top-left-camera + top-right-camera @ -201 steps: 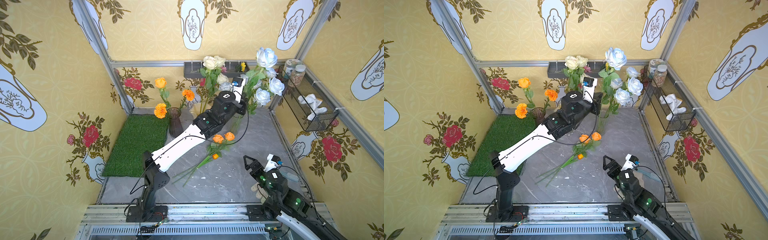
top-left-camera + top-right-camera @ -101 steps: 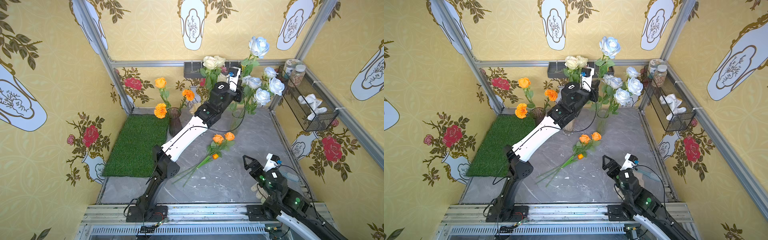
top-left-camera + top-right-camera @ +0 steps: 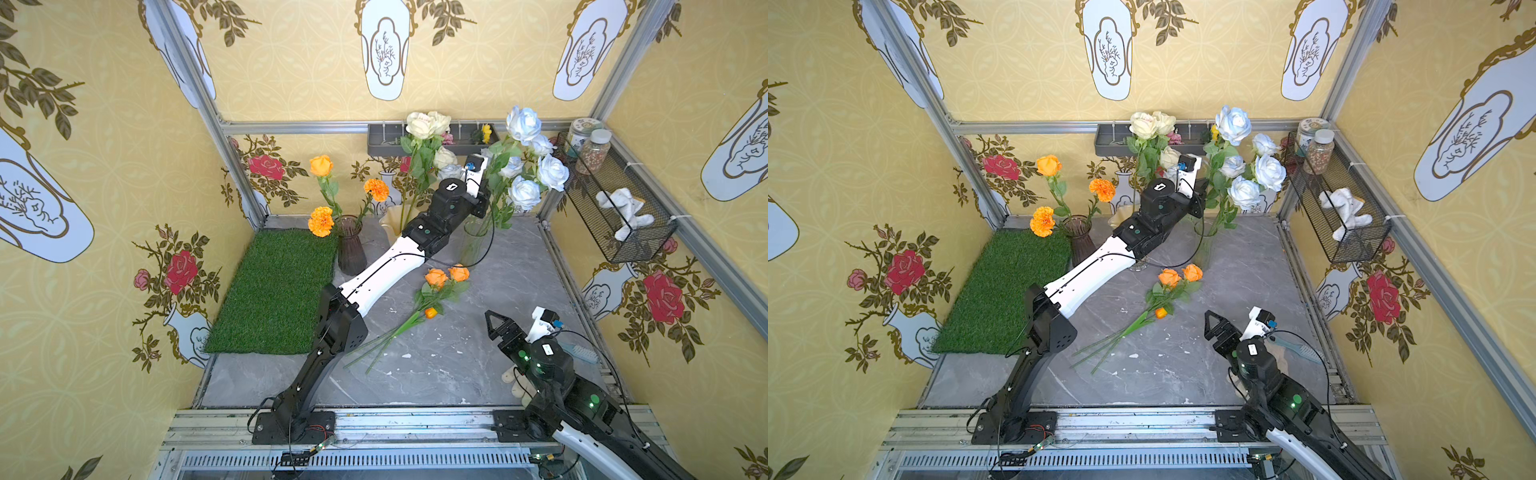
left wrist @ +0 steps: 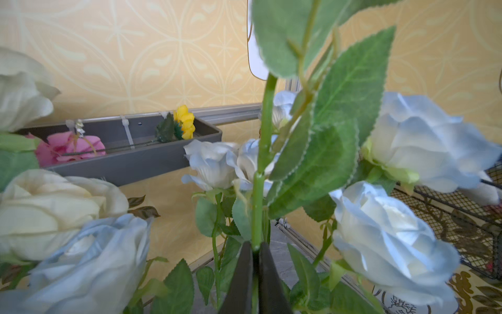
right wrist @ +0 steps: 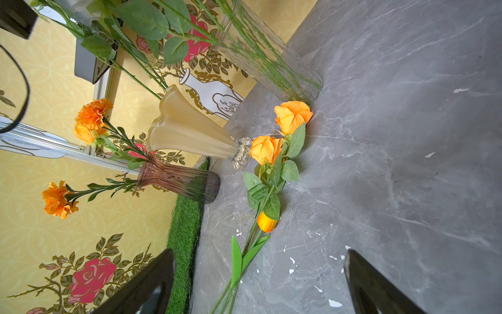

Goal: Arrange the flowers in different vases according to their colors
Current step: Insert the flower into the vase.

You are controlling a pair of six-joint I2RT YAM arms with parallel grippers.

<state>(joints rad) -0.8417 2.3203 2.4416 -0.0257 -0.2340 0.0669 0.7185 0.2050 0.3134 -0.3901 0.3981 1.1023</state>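
Closest in, logged right gripper (image 3: 498, 326) low over the grey tabletop (image 3: 436, 374), jaws spread fully apart, gripping nothing. Just beyond, spotted orange roses (image 3: 446, 276) lying flat on the marble, stems toward the front, unsorted. Further back, counted three vases: dark purple vase (image 3: 351, 249) with orange blooms (image 3: 321, 220), beside the grass mat (image 3: 274, 291); cream vase (image 3: 388, 222) with cream-white roses (image 3: 426, 122); clear cylinder (image 3: 473, 241) with pale-blue roses (image 3: 552, 172). Above that cylinder, found left gripper (image 4: 255, 280) pinched tight on the green stem (image 4: 258, 206) of one tall pale-blue rose (image 3: 523, 122), upright among its own colour; stem foot hidden behind the arm, depth in glass not determinable. Judged step: seating this rose. Next, probably: lower straight, loosen the pinch, back out clear of leaves, then fetch the orange bunch for the purple vase.
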